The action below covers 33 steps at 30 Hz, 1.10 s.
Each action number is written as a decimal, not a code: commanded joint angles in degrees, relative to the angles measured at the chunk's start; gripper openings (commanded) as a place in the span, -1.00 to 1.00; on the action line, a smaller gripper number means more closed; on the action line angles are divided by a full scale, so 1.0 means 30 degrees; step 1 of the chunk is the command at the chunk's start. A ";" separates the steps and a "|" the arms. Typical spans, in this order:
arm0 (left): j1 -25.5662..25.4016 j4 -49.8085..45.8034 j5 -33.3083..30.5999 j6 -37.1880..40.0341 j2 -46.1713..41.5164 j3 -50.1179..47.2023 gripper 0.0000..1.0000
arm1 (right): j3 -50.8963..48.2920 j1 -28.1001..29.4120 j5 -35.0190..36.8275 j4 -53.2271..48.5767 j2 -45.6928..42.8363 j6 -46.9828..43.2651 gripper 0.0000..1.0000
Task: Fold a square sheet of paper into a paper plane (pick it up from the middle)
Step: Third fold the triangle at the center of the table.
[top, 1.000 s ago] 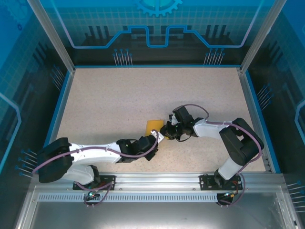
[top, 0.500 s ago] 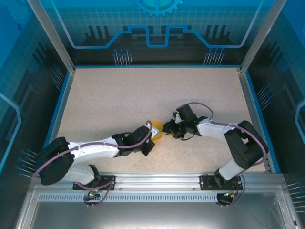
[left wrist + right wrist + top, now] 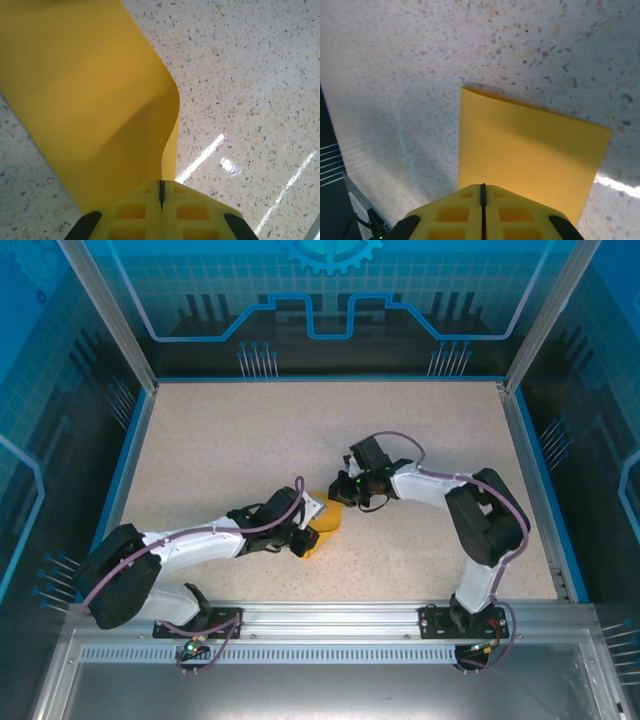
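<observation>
Starting closest to us in the top view: both arms are bolted to the metal rail (image 3: pixel 330 620) at the near edge of the table (image 3: pixel 250 430). The left arm (image 3: pixel 190 545) lies low and stretches toward the middle, and the right arm (image 3: pixel 480 520) bends back in from the right side.

The left gripper (image 3: pixel 161 186) is clamped tight on the square sheet of paper (image 3: pixel 328 523). In its wrist camera the yellow fingers (image 3: pixel 135 210) are pressed together with just a thin seam between them. The orange-yellow sheet comes straight out of that seam and bows up and over in a soft curve, so it's lifted off the speckled tabletop there, not lying flat.

The paper sits a bit nearer than the table's centre, right between the two tools. From above it reads as a small broad wedge.

Just past it, the right gripper (image 3: pixel 482 189) is closed too, fingertips together. Its camera shows the sheet spreading out flat ahead of the tips, far corners down on the surface. We honestly can't tell whether it's actually pinching the edge or just sitting over it.

Beyond that there's bare table up to the blue-trimmed back wall (image 3: pixel 330 300).
</observation>
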 commanded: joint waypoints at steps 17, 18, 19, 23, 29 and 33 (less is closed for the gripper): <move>0.2589 -0.0604 0.2853 0.0018 0.1822 0.1747 -1.00 | 0.2375 0.0617 0.1387 -0.4691 0.3421 -0.3955 -0.91; 0.2847 -0.0716 0.3040 0.0058 0.1959 0.1897 -1.00 | 0.2457 0.0611 0.1324 -0.4780 0.3400 -0.4072 -0.91; 0.2996 -0.0825 0.3200 0.0131 0.2102 0.2052 -1.00 | 0.2542 0.0611 0.1287 -0.4892 0.3418 -0.4196 -0.91; 0.3302 -0.1525 0.3762 0.0431 0.3140 0.2881 -1.00 | 0.2770 0.0563 0.1212 -0.5104 0.3367 -0.4430 -0.89; 0.3314 -0.1376 0.3868 -0.0157 0.3518 0.2616 -1.00 | 0.2880 0.0566 0.1034 -0.5129 0.3243 -0.4232 -0.88; 0.3339 -0.1400 0.3841 -0.0785 0.3061 0.2275 -1.00 | 0.2931 0.0581 0.1080 -0.5119 0.3245 -0.4116 -0.87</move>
